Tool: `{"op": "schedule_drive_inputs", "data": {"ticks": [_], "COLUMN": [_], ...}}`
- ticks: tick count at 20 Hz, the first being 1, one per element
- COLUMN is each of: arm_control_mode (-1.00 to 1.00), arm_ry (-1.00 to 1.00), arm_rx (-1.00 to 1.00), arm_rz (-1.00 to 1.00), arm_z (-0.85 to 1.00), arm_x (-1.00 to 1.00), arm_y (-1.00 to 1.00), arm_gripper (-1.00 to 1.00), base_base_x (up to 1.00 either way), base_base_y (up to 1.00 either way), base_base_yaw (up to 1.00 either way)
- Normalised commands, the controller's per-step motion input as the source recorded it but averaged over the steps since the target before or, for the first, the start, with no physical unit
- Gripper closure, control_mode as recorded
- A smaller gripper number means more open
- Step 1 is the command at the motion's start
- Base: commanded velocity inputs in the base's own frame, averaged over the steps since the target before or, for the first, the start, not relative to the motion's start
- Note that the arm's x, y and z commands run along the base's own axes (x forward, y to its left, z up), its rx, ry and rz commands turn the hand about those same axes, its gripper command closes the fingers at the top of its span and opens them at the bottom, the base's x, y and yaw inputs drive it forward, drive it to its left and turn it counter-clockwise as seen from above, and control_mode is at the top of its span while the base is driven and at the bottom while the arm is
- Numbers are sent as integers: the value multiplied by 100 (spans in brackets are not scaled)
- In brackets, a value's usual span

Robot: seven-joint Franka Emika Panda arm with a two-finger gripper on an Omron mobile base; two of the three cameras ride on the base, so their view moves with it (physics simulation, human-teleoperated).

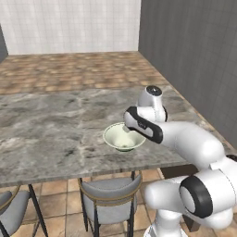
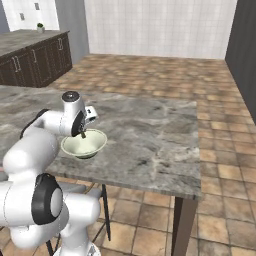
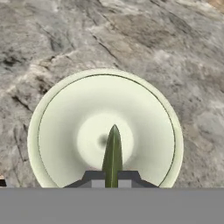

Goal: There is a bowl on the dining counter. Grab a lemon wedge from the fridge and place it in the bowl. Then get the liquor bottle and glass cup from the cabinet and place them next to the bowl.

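Gripper holding a lemon wedge over the bowl.

Hand view: the two fingertips pinch the thin green-yellow wedge, which stands edge-on above the bowl's centre; the bowl sits on the counter. Left base view: a grey chair stands under the counter edge just below the bowl; the arm reaches over the bowl's right rim. Right base view: the gripper points down into the bowl, near the counter's near edge.

bowl: pale green-white | lemon wedge: dark green, clamped in pincer | dining counter: grey-beige marbled, below pincer
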Motion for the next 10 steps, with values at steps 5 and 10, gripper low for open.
{"op": "schedule_drive_inputs", "data": {"ticks": [5, 10], "arm_control_mode": [-100, -100], "arm_ry": [5, 1], "arm_rx": [0, 0], "arm_rz": [-6, -5], "arm_z": [-57, -33], "arm_x": [0, 15], "arm_y": [0, 0], "arm_gripper": [100, 100], "base_base_x": [0, 0], "base_base_y": [0, 0], "base_base_yaw": [0, 0]}}
